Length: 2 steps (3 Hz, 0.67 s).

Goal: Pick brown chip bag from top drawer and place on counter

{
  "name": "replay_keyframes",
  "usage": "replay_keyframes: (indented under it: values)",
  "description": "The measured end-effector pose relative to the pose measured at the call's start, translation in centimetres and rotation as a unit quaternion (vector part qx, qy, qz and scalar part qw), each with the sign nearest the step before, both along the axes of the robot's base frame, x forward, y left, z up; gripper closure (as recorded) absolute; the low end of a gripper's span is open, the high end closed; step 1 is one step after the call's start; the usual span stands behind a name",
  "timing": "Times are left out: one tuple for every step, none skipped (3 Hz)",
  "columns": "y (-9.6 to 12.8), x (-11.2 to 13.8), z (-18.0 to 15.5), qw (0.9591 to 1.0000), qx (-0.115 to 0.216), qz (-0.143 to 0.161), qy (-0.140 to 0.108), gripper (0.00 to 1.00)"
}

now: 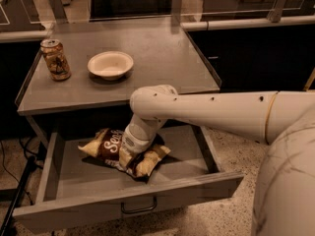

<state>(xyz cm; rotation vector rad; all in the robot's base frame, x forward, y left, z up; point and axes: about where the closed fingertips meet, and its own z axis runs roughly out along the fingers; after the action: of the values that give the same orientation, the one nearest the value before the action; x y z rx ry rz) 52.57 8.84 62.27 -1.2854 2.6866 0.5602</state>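
Crinkly dark brown chip bag (109, 149) lies in the open grey metal top drawer (69, 183), directly under the gripper (129, 160), which rests on its middle. Whether the gripper has clamped the bag cannot be told. A shallow pinch on slick foil could slip during the lift, or the bag could snag the edge of the flat grey metal desk (162, 58) overhead.

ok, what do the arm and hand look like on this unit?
Arm: smooth off-white tube, widening toward the shoulder, with a rounded joint housing, a few small dark dots along its top and a thin yellowish ring. No external cables visible. Hand: pale, cylindrical wrist section; its tip sits in the top drawer at the brown chip bag, too hidden to describe.
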Motion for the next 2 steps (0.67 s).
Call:
replay_keyframes:
  values:
    - [0.0,0.0,0.6,1.0000,0.000,0.000,0.000,1.00]
    - [-0.8,-0.5,2.8,0.9995,0.030,0.006,0.008,1.00]
